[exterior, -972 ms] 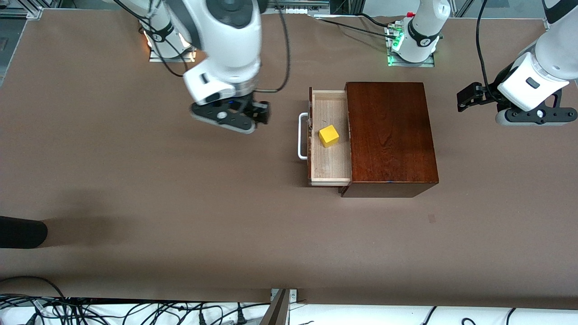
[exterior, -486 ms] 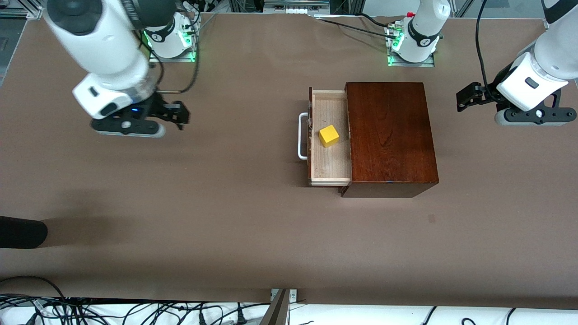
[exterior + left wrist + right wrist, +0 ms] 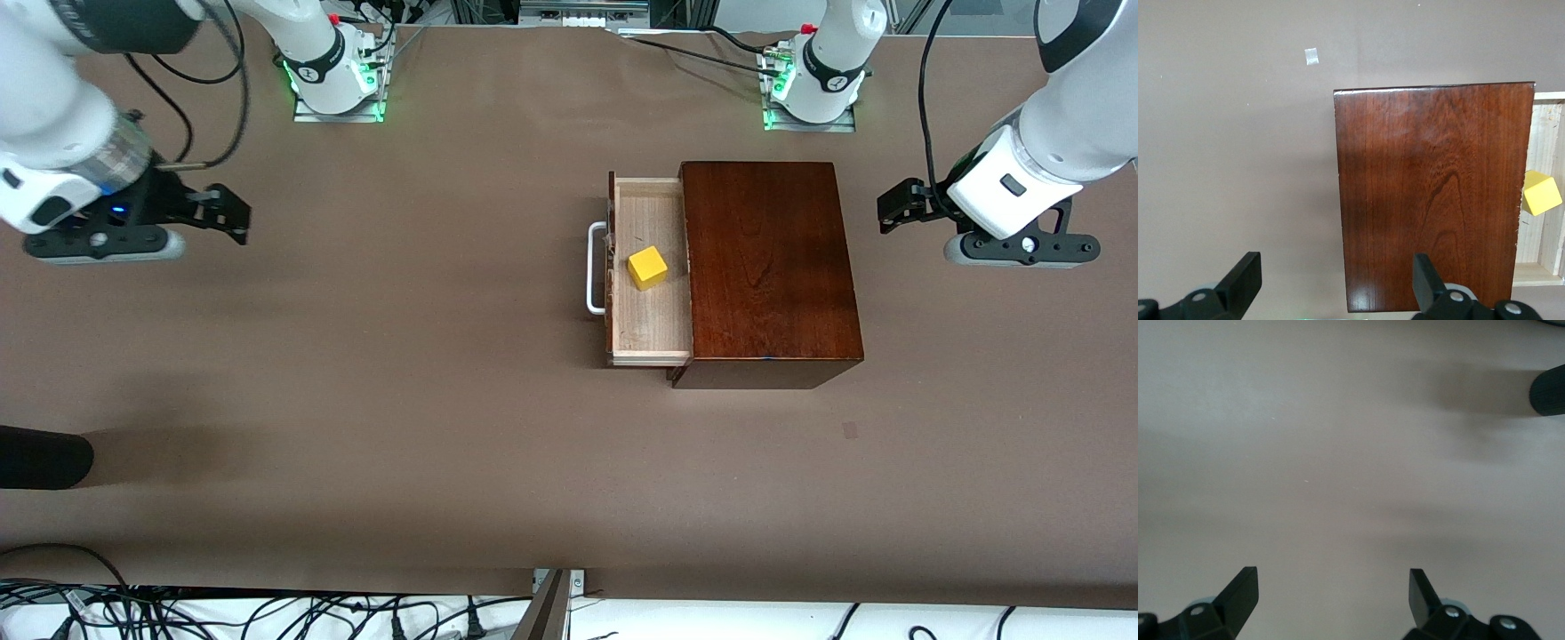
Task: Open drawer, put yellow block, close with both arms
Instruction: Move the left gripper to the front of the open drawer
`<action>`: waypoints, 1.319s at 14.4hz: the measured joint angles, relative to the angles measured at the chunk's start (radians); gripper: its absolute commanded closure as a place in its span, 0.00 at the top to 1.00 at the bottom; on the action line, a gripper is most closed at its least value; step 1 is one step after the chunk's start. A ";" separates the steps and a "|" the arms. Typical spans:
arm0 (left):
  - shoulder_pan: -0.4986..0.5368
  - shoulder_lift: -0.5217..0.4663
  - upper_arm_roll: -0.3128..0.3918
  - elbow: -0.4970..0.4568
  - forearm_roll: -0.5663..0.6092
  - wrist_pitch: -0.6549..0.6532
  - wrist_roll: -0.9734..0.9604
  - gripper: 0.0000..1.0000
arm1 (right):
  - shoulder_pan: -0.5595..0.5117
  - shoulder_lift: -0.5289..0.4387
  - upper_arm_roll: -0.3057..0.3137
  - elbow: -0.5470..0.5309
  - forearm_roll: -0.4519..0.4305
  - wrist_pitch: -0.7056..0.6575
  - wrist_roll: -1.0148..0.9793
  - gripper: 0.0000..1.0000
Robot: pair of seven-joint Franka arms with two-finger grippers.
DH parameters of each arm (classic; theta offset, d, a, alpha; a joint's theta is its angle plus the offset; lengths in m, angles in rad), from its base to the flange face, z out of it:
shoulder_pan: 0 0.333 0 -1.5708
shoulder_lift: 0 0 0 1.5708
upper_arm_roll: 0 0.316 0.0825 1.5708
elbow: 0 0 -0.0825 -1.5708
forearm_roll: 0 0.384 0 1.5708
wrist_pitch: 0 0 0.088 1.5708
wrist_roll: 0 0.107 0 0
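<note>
The drawer (image 3: pixel 649 320) of the reddish-brown wooden box (image 3: pixel 765 267) stands pulled out, its white handle (image 3: pixel 594 268) pointing toward the right arm's end of the table. The yellow block (image 3: pixel 647 267) lies in the drawer. My left gripper (image 3: pixel 1022 251) hangs open and empty over the table, just off the box's closed end. In the left wrist view the left gripper (image 3: pixel 1336 283) faces the box top (image 3: pixel 1431 193), with the yellow block (image 3: pixel 1542 193) showing past it. My right gripper (image 3: pixel 102 247) is open and empty over bare table at the right arm's end, well away from the drawer; the right wrist view shows the right gripper (image 3: pixel 1331 593) with only tabletop between its fingers.
A black rounded object (image 3: pixel 44 458) lies at the table's edge near the right arm's end, nearer the front camera; it also appears in the right wrist view (image 3: pixel 1548 390). A small patch (image 3: pixel 851 430) marks the tabletop. Cables (image 3: pixel 267 613) run below the front edge.
The right arm has swung fast away from the drawer handle toward its own end of the table. The left gripper has drifted slightly toward the box. Drawer and block have not moved.
</note>
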 measured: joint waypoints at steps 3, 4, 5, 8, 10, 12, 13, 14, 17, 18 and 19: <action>-0.042 0.037 -0.018 0.002 0.000 0.005 0.000 1.00 | 0.000 -0.014 -0.023 -0.012 0.000 0.001 -0.032 1.00; -0.053 0.047 -0.024 0.003 0.000 0.006 0.000 1.00 | 0.003 -0.014 -0.023 -0.013 0.000 0.001 -0.032 1.00; -0.059 0.052 -0.031 0.005 0.000 0.006 0.002 1.00 | 0.005 -0.014 -0.021 -0.014 0.000 0.002 -0.032 1.00; -0.066 0.053 -0.055 0.033 0.000 0.006 0.017 1.00 | 0.012 -0.014 -0.010 -0.016 0.002 0.002 -0.032 1.00; -0.088 0.060 -0.073 0.047 0.000 0.006 -0.004 1.00 | 0.016 -0.014 -0.004 -0.017 0.002 0.003 -0.032 1.00; -0.147 0.083 -0.082 0.048 0.000 0.007 -0.156 1.00 | 0.017 -0.014 -0.004 -0.018 0.002 0.004 -0.032 1.00; -0.183 0.100 -0.085 0.049 0.000 0.011 -0.256 1.00 | 0.017 -0.014 -0.004 -0.018 0.002 0.006 -0.032 1.00; -0.220 0.120 -0.089 0.050 0.000 0.027 -0.358 1.00 | 0.017 -0.014 -0.004 -0.018 0.002 0.008 -0.032 1.00; -0.326 0.187 -0.098 0.052 -0.020 0.096 -0.662 1.00 | 0.017 -0.013 -0.005 -0.018 0.002 0.016 -0.032 1.00; -0.359 0.211 -0.099 0.053 -0.032 0.122 -0.761 1.00 | 0.017 -0.012 -0.007 -0.018 0.002 0.016 -0.032 1.00; -0.390 0.235 -0.100 0.054 -0.040 0.150 -0.852 1.00 | 0.016 -0.010 -0.010 -0.019 0.002 0.016 -0.032 1.00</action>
